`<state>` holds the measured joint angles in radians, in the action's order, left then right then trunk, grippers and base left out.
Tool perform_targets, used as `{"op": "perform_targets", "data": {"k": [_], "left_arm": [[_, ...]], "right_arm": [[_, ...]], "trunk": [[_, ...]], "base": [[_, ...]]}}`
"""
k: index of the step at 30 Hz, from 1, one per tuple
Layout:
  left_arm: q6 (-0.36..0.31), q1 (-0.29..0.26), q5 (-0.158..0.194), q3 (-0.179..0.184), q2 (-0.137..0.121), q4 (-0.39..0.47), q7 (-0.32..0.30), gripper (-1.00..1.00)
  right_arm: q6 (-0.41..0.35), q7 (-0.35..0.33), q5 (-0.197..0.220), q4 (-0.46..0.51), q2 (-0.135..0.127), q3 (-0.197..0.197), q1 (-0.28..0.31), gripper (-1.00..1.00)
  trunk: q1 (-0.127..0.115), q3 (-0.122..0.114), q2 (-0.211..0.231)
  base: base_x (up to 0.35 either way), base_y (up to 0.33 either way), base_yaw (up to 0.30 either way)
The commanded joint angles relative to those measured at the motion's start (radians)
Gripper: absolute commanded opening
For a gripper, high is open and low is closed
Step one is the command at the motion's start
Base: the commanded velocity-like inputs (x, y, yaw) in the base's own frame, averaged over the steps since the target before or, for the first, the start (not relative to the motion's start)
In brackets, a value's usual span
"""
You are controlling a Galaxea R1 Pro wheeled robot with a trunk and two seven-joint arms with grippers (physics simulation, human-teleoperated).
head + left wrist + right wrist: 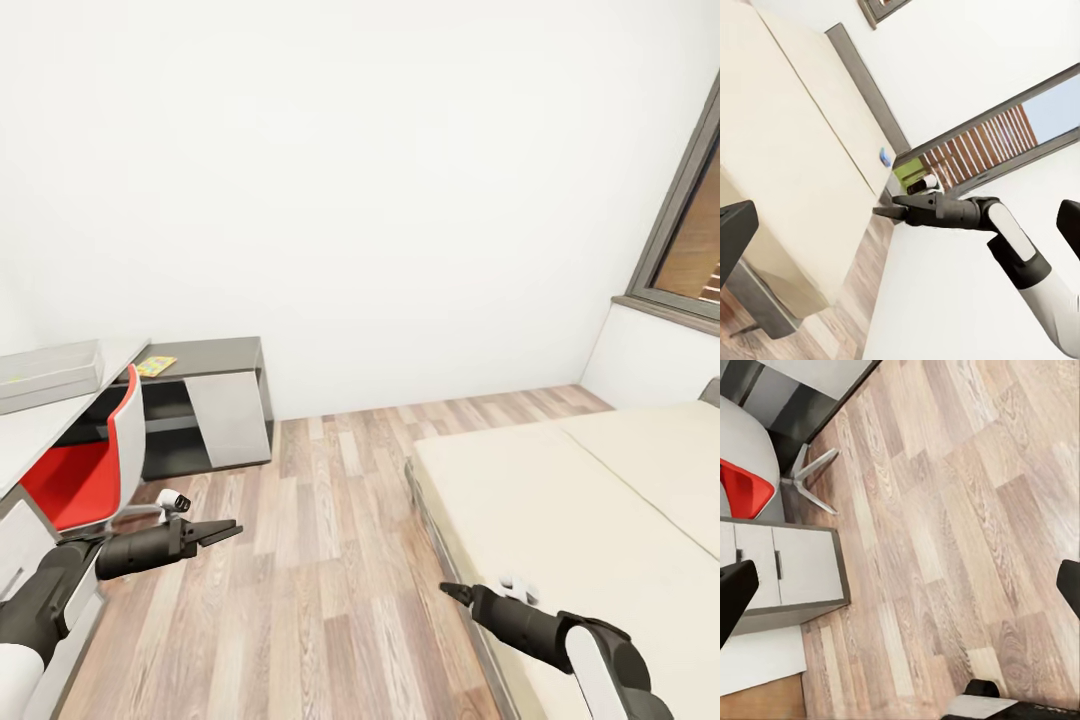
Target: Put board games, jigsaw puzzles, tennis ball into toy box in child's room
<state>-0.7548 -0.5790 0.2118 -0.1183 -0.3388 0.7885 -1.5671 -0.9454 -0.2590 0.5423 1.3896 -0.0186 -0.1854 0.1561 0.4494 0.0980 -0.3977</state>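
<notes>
On table (40, 420): one toy box (48, 372), one jigsaw puzzle (155, 366).

A bedroom in a home is lying before me: a low bed (600, 510) with a cream mattress is sitting on a wood-plank floor (320, 560), a long desk (60, 415) with a red chair (85, 470) is standing along white walls (380, 180), and a window (690, 235) is letting in light.
</notes>
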Motion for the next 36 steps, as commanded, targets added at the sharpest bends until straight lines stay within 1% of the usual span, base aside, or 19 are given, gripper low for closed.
{"op": "perform_targets", "data": {"k": [1, 14, 21, 27, 36], "left_arm": [[-0.011, -0.001, 0.0, 0.001, 0.0, 0.0, -0.004, 1.0], [-0.011, -0.001, 0.0, 0.0, 0.0, 0.0, -0.004, 1.0], [-0.011, -0.001, 0.0, 0.001, 0.0, 0.0, -0.004, 1.0], [-0.011, -0.001, 0.0, 0.001, 0.0, 0.0, -0.004, 1.0], [-0.011, -0.001, 0.001, 0.0, 0.0, 0.0, -0.004, 1.0]], "right_arm": [[-0.005, -0.012, -0.005, -0.003, 0.0, -0.002, 0.001, 1.0], [-0.003, -0.017, -0.018, -0.006, 0.003, -0.002, 0.002, 1.0], [-0.003, -0.017, -0.019, -0.005, 0.004, -0.002, 0.002, 1.0], [-0.003, -0.017, -0.019, -0.004, 0.004, -0.002, 0.002, 1.0], [-0.003, -0.017, -0.019, -0.004, 0.004, -0.001, 0.002, 1.0]], "trunk": [[0.001, 0.002, -0.002], [0.001, 0.002, -0.002], [0.001, 0.002, -0.002], [0.001, 0.002, -0.002], [0.001, 0.002, -0.002]], "base": [[0.0, -0.001, 0.115], [0.0, 0.0, 0.222], [-0.005, -0.028, 0.05], [-0.077, -0.088, 0.009], [-0.018, -0.015, 0.001]]}}
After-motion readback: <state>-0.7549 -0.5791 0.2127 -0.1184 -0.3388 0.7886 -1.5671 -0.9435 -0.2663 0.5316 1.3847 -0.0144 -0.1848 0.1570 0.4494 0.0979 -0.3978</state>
